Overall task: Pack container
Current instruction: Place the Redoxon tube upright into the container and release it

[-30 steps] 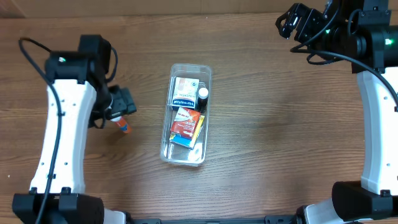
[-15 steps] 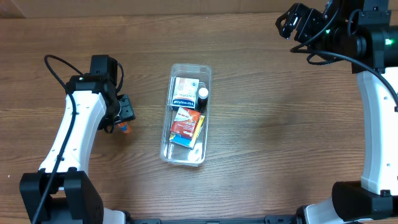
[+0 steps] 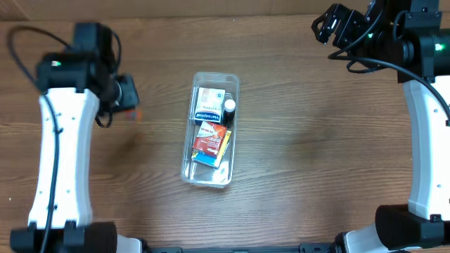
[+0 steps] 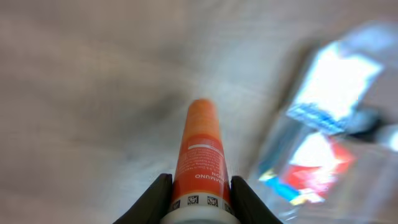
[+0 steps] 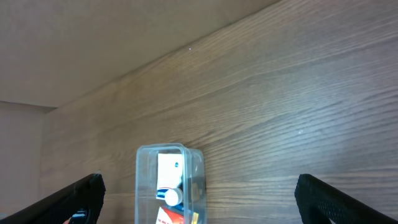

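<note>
The container point(image 3: 216, 74), a long clear plastic bin, lies mid-table holding a white box point(image 3: 207, 100), a white-capped bottle point(image 3: 229, 107) and a red packet point(image 3: 209, 138). To its left, my left gripper point(image 3: 127, 97) is shut on an orange tube point(image 3: 133, 113). In the left wrist view the tube point(image 4: 200, 149) sticks out forward between the black fingers point(image 4: 157, 196), with the container point(image 4: 339, 118) blurred at the right. My right gripper point(image 3: 329, 25) hangs open at the far right corner. Its wrist view looks down on the container point(image 5: 169, 149) between wide-apart fingers point(image 5: 79, 198).
Bare wooden tabletop surrounds the container. The white arm links run along the left and right edges of the overhead view, and black cables loop over both arms. A pale wall edge borders the table's far side point(image 5: 93, 50).
My left gripper has shut on the orange tube and carried it off the table, toward the far side. The right arm and the container have not moved.
</note>
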{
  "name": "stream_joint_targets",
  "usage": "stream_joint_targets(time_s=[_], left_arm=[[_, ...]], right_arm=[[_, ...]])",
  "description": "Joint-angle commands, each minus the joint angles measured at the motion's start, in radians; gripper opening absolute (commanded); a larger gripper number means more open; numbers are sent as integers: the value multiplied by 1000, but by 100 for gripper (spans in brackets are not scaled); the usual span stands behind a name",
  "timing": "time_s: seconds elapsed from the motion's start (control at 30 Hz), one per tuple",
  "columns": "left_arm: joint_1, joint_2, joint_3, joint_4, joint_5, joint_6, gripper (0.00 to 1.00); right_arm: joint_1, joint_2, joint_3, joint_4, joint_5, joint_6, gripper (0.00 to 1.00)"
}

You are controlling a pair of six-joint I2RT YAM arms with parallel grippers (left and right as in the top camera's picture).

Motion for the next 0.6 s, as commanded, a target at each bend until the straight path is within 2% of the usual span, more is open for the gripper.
stream_joint_targets(time_s=[0.0, 0.1, 0.27, 0.57], left_arm=[[-88, -10, 198, 13, 132, -14, 23], [-233, 17, 169, 170, 132, -22, 25], [-386, 166, 162, 241, 50, 19, 27], [-460, 388, 162, 296, 80, 57, 26]], right_arm=[[-6, -11, 9, 5, -8, 0, 100], [-6, -11, 9, 5, -8, 0, 100], [-6, -11, 9, 5, -8, 0, 100], [-6, -11, 9, 5, -8, 0, 100]])
